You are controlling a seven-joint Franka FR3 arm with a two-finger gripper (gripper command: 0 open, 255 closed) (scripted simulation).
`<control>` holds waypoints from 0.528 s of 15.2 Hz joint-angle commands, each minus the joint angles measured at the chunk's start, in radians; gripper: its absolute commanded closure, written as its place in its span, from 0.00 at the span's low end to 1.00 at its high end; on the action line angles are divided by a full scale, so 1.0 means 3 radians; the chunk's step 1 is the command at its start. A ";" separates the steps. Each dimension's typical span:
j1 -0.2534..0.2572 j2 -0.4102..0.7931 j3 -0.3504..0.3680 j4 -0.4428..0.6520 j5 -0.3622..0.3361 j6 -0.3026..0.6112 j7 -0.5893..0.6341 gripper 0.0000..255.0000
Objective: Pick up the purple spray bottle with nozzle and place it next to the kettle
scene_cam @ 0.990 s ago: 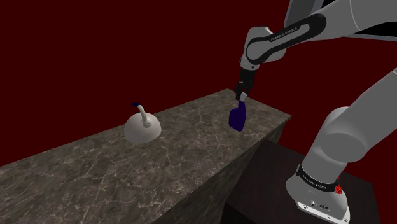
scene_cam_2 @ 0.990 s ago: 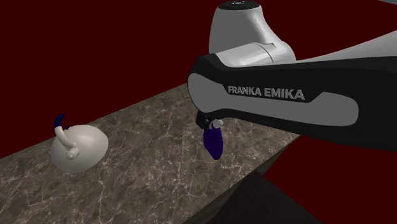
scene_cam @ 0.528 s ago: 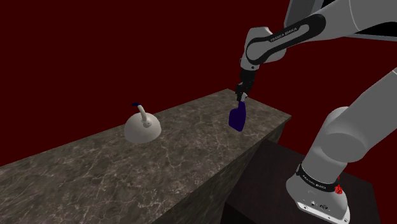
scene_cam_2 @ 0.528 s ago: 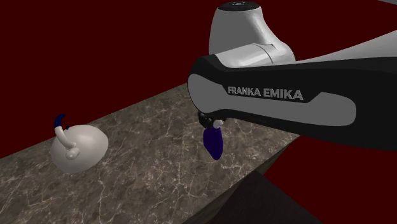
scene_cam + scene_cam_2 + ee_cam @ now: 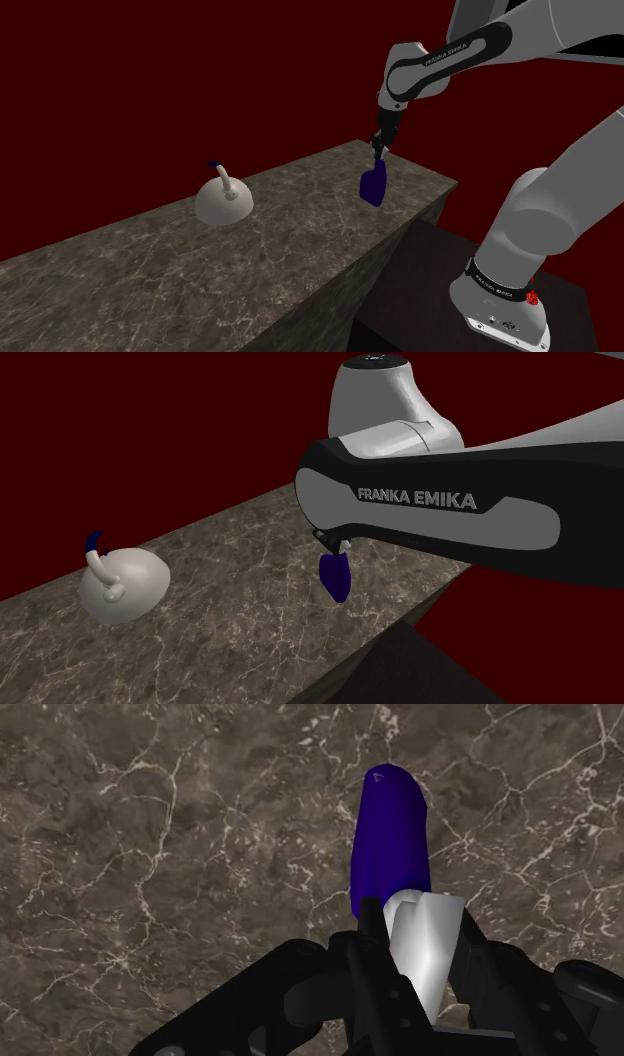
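gripper (image 5: 420, 929) points down at the counter (image 5: 150, 854), clamped on the purple spray bottle (image 5: 390, 834).

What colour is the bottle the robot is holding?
The spray bottle is deep bluish purple with a pale grey-white top, clearest in the wrist view.

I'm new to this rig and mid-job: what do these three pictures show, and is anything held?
The machine is one white arm on a dark box, ending in a black two-finger gripper. The shoulder view looks down from beside the box. The second exterior view looks past the arm's lettered link. The wrist view looks along the gripper. On the stone counter are a pale kettle and a purple bottle, well apart. The fingers clasp the bottle's white top, so it is held. I cannot tell whether it has left the counter.
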 commanded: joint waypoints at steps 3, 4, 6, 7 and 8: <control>-0.0001 -0.0040 0.0010 0.0057 -0.0003 -0.0098 0.0005 1.00; -0.0001 -0.0058 0.0015 0.0088 -0.0003 -0.0147 0.0007 1.00; -0.0001 -0.0093 0.0024 0.0151 -0.0004 -0.0244 0.0012 1.00; -0.0001 -0.0109 0.0029 0.0183 -0.0004 -0.0292 0.0013 1.00; -0.0001 -0.0124 0.0033 0.0216 -0.0004 -0.0340 0.0015 1.00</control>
